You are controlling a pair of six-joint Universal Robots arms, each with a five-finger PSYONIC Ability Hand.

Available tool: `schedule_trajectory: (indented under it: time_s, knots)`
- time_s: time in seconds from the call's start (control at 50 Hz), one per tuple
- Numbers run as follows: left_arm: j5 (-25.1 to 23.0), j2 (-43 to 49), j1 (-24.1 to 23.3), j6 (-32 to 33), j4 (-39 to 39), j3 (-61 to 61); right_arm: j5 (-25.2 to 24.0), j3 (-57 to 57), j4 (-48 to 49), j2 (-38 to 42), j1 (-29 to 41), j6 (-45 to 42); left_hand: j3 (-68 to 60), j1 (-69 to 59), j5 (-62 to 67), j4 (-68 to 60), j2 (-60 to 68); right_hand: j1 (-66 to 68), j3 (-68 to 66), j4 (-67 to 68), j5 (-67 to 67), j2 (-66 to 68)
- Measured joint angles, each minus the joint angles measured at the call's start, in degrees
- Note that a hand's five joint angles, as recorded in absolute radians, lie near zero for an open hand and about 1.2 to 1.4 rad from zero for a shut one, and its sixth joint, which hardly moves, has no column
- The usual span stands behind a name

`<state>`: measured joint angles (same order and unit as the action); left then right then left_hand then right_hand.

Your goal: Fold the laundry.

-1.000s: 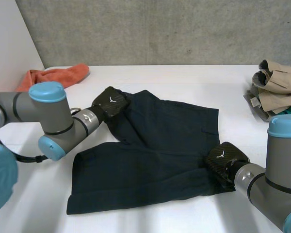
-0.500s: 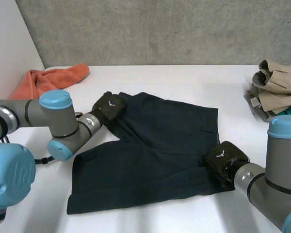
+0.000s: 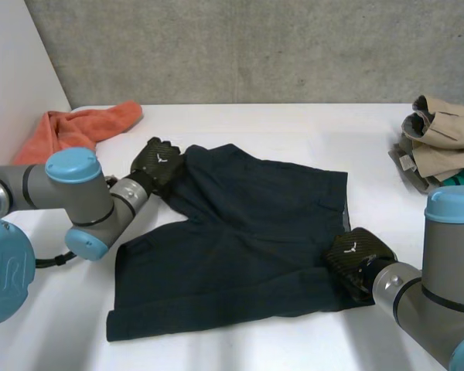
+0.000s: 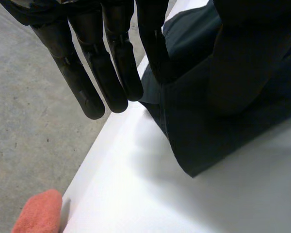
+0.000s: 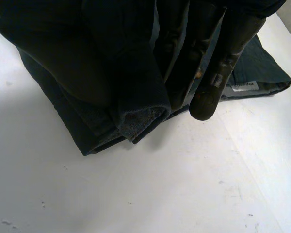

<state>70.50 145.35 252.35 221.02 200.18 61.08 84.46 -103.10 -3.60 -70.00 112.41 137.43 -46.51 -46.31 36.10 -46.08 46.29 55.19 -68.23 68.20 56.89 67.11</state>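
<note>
Across the middle of the white surface [image 3: 294,124] the dark navy shorts [image 3: 247,232] lie nearly flat. The right hand [image 3: 358,259] is clamped on their near right corner, the hem bunched in its grasp. The left hand [image 3: 156,160] sits at the far left corner, but whether it grips the cloth I cannot tell. If only one corner is truly held, a lift would likely drag the shorts askew. An orange towel [image 3: 85,124] and a beige pile of clothes [image 3: 445,139] lie well apart, so nothing blocks the fold.
</note>
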Motion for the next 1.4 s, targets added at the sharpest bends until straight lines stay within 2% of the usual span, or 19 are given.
schedule_trajectory:
  time_s: [0.08, 0.12, 0.14, 0.24, 0.4, 0.48, 0.54, 0.62, 0.66, 0.68, 0.7, 0.74, 0.78, 0.9, 1.04, 1.12, 1.18, 1.24, 1.4]
  knots:
    - [-0.1, 0.6, 0.0, 0.0, -0.1, -0.2, 0.0, 0.0, 0.0, 0.2, 0.0, 0.0, -2.2, -2.3, 2.2, -2.5, 2.3, 0.4, 0.0, 0.0, 0.1, 0.0]
    - [0.0, 0.8, 0.0, 0.1, -0.1, -0.1, 0.0, 0.0, 0.0, 0.4, 0.0, 0.0, -15.3, -16.8, 15.1, -16.0, 16.1, 0.4, 0.0, 0.0, 0.1, 0.0]
    - [0.1, 0.7, 0.0, 0.1, -0.1, 0.0, 0.0, 0.0, 0.0, 0.5, -0.1, 0.0, -19.1, -18.5, 18.5, -20.0, 19.9, 0.4, 0.0, 0.0, 0.1, 0.0]
    - [2.2, -0.1, -0.1, 0.8, -0.5, 1.2, 0.0, 0.0, 0.0, 0.5, -0.1, 0.0, -21.5, -18.5, 19.6, -22.4, 22.1, 0.4, 0.0, 0.0, 0.1, 0.0]
    - [16.2, -7.8, -0.4, 6.2, -2.0, 10.0, 0.1, 0.5, -0.1, 0.4, -0.1, 0.5, -21.5, -18.5, 19.6, -22.5, 22.1, 0.4, 0.0, 0.0, 0.1, 0.0]
    - [20.2, -11.1, -0.8, 7.3, -2.4, 14.6, 0.1, 0.7, -0.1, 0.3, -0.1, 1.6, -21.5, -18.5, 19.6, -22.5, 22.1, 0.4, 0.0, 0.0, 0.1, 0.0]
    - [21.3, -12.7, -1.0, 7.4, -2.6, 16.8, 0.0, 0.8, -0.2, 0.4, 0.0, 2.2, -21.5, -18.5, 19.6, -22.5, 22.1, 0.4, 0.0, 0.0, 0.1, 0.0]
    - [21.5, -13.8, -1.4, 7.1, -2.6, 18.5, 0.0, 0.8, -0.2, 0.4, 0.0, 2.6, -21.5, -18.4, 19.6, -22.5, 22.1, 0.4, 0.0, 0.0, 0.1, 0.0]
    - [21.2, -14.0, -1.6, 6.8, -2.6, 18.7, 0.0, 0.7, -0.2, 0.4, 0.0, 2.8, -3.6, -1.0, 3.9, -5.0, 3.8, 0.4, 0.0, 0.0, 0.1, 0.0]
    - [21.1, -14.0, -1.7, 6.6, -2.6, 18.7, 0.0, 0.7, -0.1, 0.4, 0.0, 2.8, -3.6, -1.0, 3.9, -5.0, 3.8, 0.4, 0.0, 0.0, 0.1, 0.0]
    - [21.1, -14.1, -1.8, 6.4, -2.6, 18.6, 0.0, 0.7, -0.1, 0.4, 0.0, 2.8, 7.9, 10.6, -8.1, 7.8, -7.9, 0.4, 0.0, 0.0, 0.1, 0.0]
    - [21.0, -14.3, -1.9, 6.1, -2.6, 18.5, -0.1, 0.7, -0.1, 0.4, 0.0, 2.8, 17.6, 19.6, -17.8, 17.7, -17.6, 0.4, 0.0, 0.0, 0.1, 0.0]
    - [21.1, -15.3, -2.0, 5.2, -2.6, 18.5, -0.1, 0.6, 0.0, 0.4, 0.0, 3.0, 21.5, 22.0, -21.9, 21.9, -21.6, 0.4, 0.0, 0.0, 0.1, 0.0]
    - [21.4, -21.4, -1.9, 0.9, -3.9, 20.7, 0.0, 0.7, 0.5, 0.3, 0.0, 4.2, 21.6, 22.0, -22.1, 22.1, -21.7, 0.4, 0.0, 0.0, 0.1, 0.0]
    - [20.8, -39.5, -1.9, -13.0, -12.7, 34.0, -0.1, 0.9, 2.0, 0.3, 0.0, 8.1, 21.6, 22.0, -22.1, 22.1, -21.7, 0.6, -0.3, 0.0, 0.1, 0.0]
    - [19.1, -47.7, -2.1, -17.8, -18.4, 43.0, -0.1, 1.1, 2.5, 0.3, 0.0, 9.2, 21.6, 21.9, -22.1, 22.0, -21.7, 0.6, -0.3, 0.0, 0.1, 0.0]
    - [17.0, -52.2, -2.2, -19.5, -21.4, 49.1, -0.1, 1.1, 2.6, 0.3, 0.0, 9.5, 21.5, 17.1, -19.6, 21.6, -21.6, 0.6, -0.3, 0.0, 0.1, 0.0]
    - [15.0, -55.1, -2.4, -20.0, -23.1, 54.3, -0.1, 1.2, 2.8, 0.3, 0.0, 9.6, 21.5, 18.4, -19.8, 21.5, -21.4, 0.6, -0.3, 0.0, 0.1, 0.0]
    - [13.0, -56.3, -4.2, -19.8, -23.5, 60.5, 0.0, 1.2, 3.3, 0.3, -0.1, 9.5, 19.9, 17.9, -18.7, 19.2, -19.3, 0.6, -0.3, 0.0, 0.1, 0.0]
